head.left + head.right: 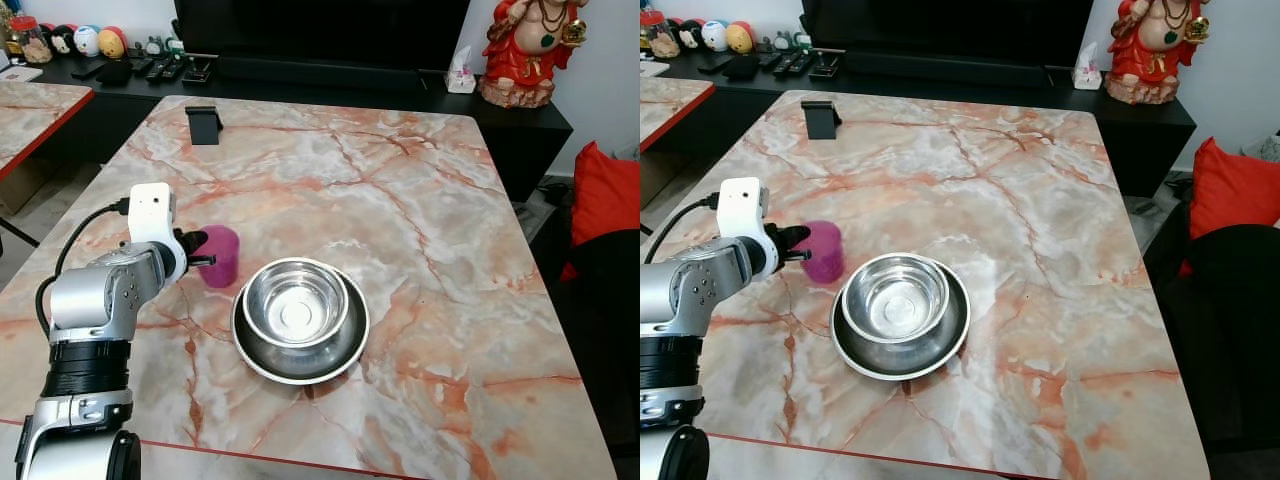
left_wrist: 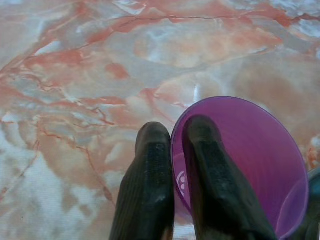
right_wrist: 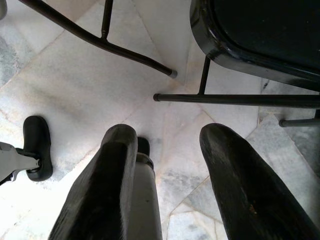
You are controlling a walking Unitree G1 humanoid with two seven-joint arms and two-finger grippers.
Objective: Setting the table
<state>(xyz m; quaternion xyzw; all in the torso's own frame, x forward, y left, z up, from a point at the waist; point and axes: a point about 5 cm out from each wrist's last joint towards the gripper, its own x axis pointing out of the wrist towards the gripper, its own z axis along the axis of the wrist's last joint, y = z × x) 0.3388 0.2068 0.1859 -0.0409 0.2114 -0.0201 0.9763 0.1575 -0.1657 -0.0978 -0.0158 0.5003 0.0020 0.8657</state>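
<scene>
Bowl point(image 1: 296, 303) and plate point(image 1: 300, 355) were already nested at lower centre of the marble surface point(image 1: 420, 200), so we judged that part of the setting done. We had the left hand point(image 2: 176, 165) pinched on the rim of the purple cup point(image 1: 221, 255), one finger inside and one outside, with the cup standing just left of the plate. The cup was not yet let go. Our right hand point(image 3: 175, 175) hung spread apart over the floor.
</scene>
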